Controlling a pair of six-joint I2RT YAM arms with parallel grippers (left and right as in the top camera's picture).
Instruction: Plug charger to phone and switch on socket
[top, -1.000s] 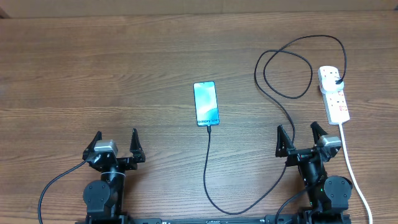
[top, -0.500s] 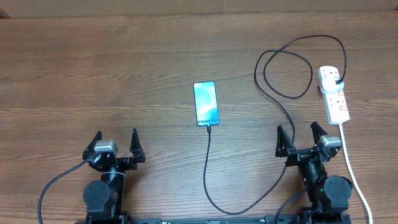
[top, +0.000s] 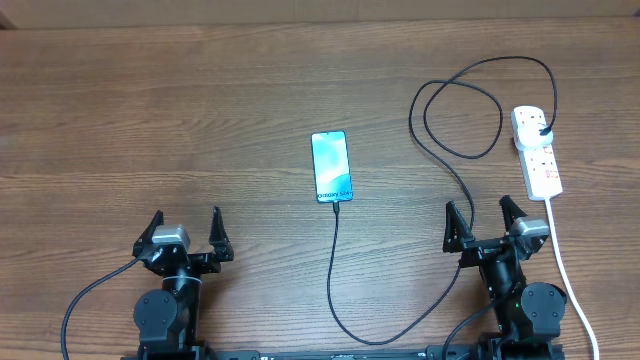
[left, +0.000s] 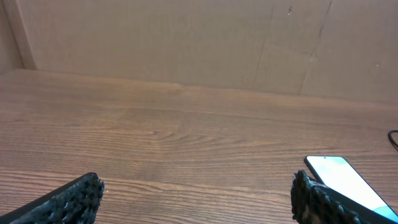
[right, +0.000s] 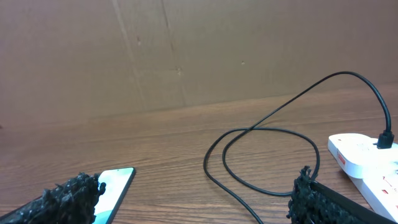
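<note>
The phone (top: 332, 167) lies flat mid-table with its screen lit; it also shows in the left wrist view (left: 348, 180) and the right wrist view (right: 115, 183). The black charger cable (top: 334, 270) meets the phone's near end, curves along the front edge, loops (right: 267, 134) and ends in a black plug (top: 543, 132) seated in the white socket strip (top: 540, 165). My left gripper (top: 186, 220) stands open near the front left, nothing between its fingers. My right gripper (top: 478, 208) is open at the front right, the cable running on the table beneath it.
A cardboard wall (left: 186, 43) closes the far side of the wooden table (top: 150, 110). The strip's white cord (top: 570, 285) trails to the front right edge, past the right arm's base (top: 535, 305). The socket strip (right: 367, 158) lies just right of the right gripper.
</note>
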